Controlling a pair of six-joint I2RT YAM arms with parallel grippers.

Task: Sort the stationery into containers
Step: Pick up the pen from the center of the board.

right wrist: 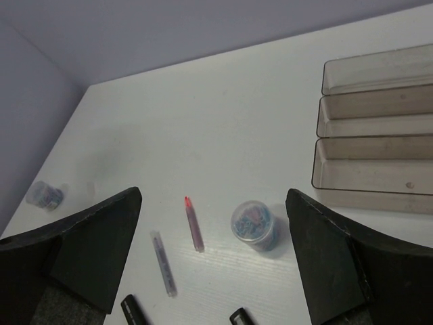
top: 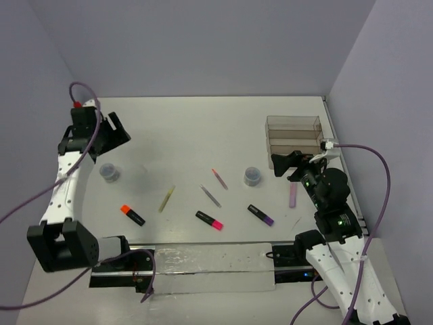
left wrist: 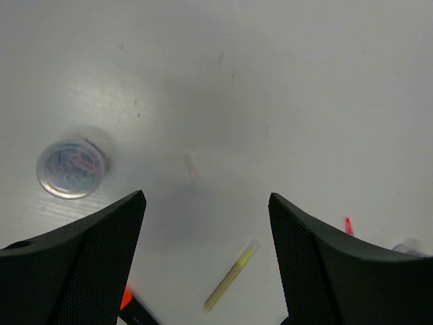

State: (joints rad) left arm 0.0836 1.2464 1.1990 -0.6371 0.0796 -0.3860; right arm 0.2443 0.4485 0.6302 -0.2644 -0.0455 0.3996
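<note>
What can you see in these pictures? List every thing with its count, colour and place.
highlighters: 3, black with orange, pink, purple caps, near centre
lilac marker: 1, lilac, right, before tray
thin sticks: 3, yellowish, grey, red-tipped, centre
round tubs: 2, clear, blue-grey contents, left and right-centre
tray: 1, clear, three compartments, far right
table: 1, white, underneath
left tool: 1, black, open, far left
right tool: 1, black, open, near tray

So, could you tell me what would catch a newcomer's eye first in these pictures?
Probably the scatter across the middle of the table: an orange-capped highlighter, a pink-capped highlighter and a purple-capped highlighter, thin sticks among them. The clear three-compartment tray at the far right looks empty. The left pincer and right pincer both hang open, holding nothing.
</note>
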